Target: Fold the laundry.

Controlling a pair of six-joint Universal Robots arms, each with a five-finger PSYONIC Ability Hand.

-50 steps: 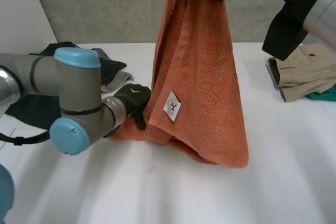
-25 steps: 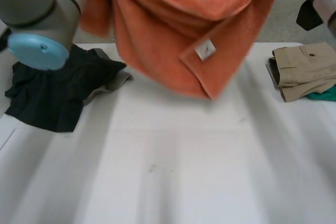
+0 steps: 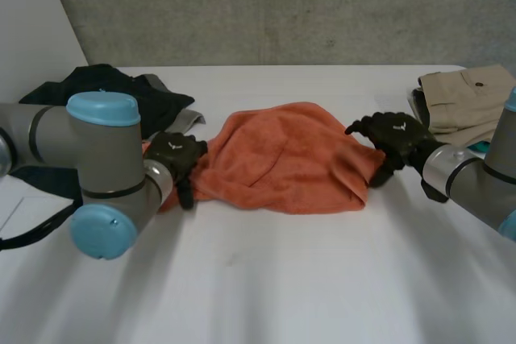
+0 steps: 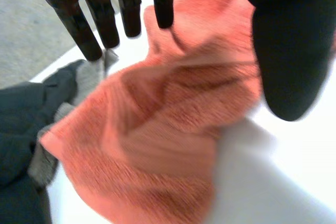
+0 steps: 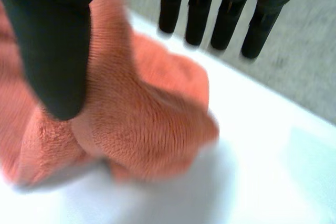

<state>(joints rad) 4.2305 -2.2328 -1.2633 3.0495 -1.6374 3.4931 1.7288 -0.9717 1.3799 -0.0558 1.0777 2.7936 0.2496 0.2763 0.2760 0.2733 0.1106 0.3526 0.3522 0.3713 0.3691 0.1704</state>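
An orange towel [image 3: 282, 159] lies bunched and wrinkled on the white table [image 3: 266, 279], in the middle. My left hand [image 3: 177, 155] rests at its left end and my right hand [image 3: 395, 136] at its right end. In the left wrist view the fingers [image 4: 105, 19] are straight and spread from the thumb, with the towel [image 4: 168, 129] loose under the palm. The right wrist view is alike: straight fingers [image 5: 226, 9], thumb apart, and the towel's end [image 5: 147, 124] lying free beneath.
A heap of dark clothes [image 3: 105, 86] lies at the back left, close behind my left arm, and also appears beside the towel [image 4: 21, 114]. Folded beige trousers [image 3: 468, 94] sit on a teal garment [image 3: 488, 147] at the right edge.
The towel, held stretched high between both hands half a second ago, has come down onto the table. Both hands have dropped with it and opened.
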